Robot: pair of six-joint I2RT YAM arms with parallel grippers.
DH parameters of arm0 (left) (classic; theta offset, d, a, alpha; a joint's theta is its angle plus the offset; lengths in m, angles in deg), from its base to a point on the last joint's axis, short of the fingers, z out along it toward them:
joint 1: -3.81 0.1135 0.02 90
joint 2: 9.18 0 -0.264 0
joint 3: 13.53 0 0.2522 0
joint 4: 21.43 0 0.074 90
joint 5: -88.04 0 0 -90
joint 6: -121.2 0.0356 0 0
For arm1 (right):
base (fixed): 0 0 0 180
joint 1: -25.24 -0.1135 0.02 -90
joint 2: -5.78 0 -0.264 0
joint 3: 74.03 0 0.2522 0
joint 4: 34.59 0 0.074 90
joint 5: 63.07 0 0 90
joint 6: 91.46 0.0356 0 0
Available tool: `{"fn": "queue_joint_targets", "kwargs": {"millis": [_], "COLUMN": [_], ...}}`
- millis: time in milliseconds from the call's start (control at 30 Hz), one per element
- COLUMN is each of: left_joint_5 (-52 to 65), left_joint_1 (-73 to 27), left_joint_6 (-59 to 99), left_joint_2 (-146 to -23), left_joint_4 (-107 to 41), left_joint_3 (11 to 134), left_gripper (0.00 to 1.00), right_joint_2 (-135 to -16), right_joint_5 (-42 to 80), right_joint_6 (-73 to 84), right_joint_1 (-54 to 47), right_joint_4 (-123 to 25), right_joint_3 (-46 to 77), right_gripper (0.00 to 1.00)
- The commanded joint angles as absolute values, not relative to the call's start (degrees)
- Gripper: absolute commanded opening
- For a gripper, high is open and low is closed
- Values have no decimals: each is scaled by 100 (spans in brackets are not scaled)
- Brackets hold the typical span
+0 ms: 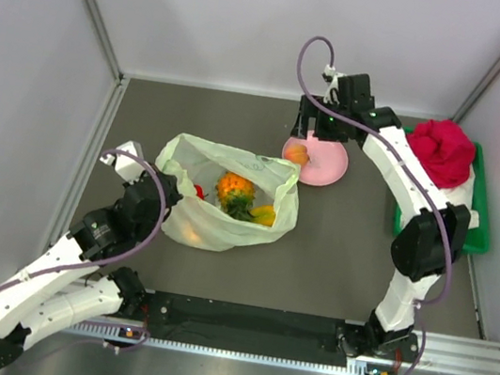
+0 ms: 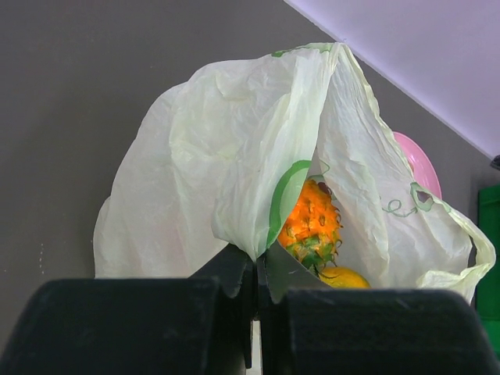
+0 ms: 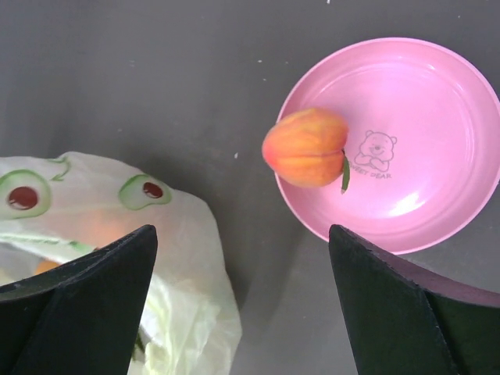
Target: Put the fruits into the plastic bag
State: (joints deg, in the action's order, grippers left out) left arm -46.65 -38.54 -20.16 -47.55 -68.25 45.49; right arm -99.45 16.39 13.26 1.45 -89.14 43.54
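Note:
The pale-green plastic bag lies open at mid-table. Inside it are the orange pineapple, a yellow mango-like fruit and a red fruit. My left gripper is shut on the bag's near-left rim and holds it up; the left wrist view shows the bag, the pineapple and the yellow fruit. One orange-red fruit sits on the left rim of the pink plate, also seen from the top. My right gripper is open and empty above it.
A green tray with a red cloth bundle stands at the right edge. The pink plate lies just right of the bag's mouth. Grey walls enclose the table on the left, back and right.

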Motion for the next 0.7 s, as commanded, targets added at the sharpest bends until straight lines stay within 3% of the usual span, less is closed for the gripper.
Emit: {"fn": "queue_joint_targets", "kwargs": {"millis": [0,667], "left_joint_5": [-4846,-4881], "left_joint_1": [-3829,-3829], "left_joint_6": [-2066,-1926], "left_joint_2": [-4671,-4820], "left_joint_4": [-6719,-6587], "left_joint_3": [4541,4567], "left_gripper": [0,0], "right_joint_2": [-10320,-11647], "right_joint_5": [1876,2131], "right_joint_6": [1146,891], "right_joint_1": [230,256], "right_joint_4": [-9080,-9370], "right_joint_3": [4862,5592], "right_gripper": [90,93]}}
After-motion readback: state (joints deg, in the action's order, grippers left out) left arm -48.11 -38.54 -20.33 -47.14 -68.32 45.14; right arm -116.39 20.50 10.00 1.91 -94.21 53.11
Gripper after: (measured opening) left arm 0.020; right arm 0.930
